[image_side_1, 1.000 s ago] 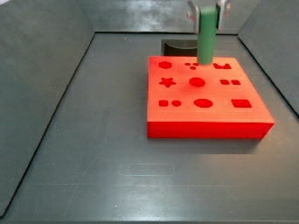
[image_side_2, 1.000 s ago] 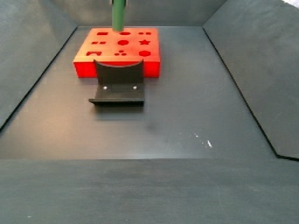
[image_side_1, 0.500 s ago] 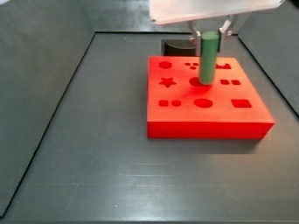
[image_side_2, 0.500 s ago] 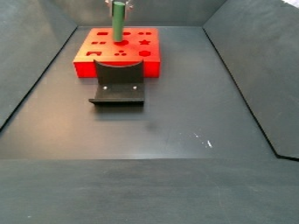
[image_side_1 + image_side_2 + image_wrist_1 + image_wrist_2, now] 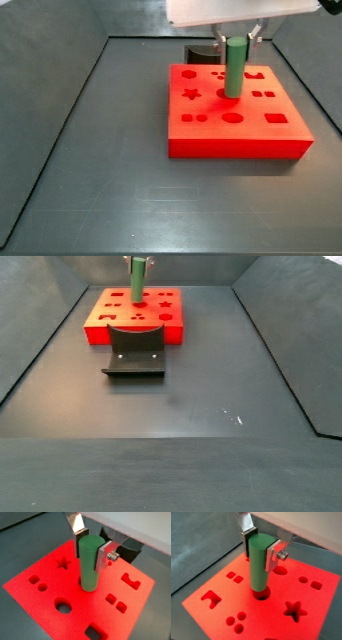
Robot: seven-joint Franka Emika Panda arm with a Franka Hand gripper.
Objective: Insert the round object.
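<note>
My gripper (image 5: 91,546) is shut on the round object, a smooth green cylinder peg (image 5: 89,562), and holds it upright by its upper part. The silver fingers (image 5: 272,555) clamp it from both sides in both wrist views. The peg (image 5: 258,567) stands over the red block (image 5: 314,607), with its lower end at the mouth of a round hole (image 5: 262,593) near the block's middle. In a side view the peg (image 5: 234,68) hangs under the gripper (image 5: 238,38) above the red block (image 5: 241,140). It also shows in a side view (image 5: 136,276) over the block (image 5: 134,324).
The red block carries several other cut-outs: a star (image 5: 294,609), small squares (image 5: 235,577) and a larger round hole (image 5: 63,605). The dark fixture (image 5: 135,356) stands on the floor against one side of the block. Grey walls (image 5: 60,50) enclose the floor.
The gripper has come down with the green peg and shifted toward the block's middle. The peg's lower end has gone from above the block to the round hole.
</note>
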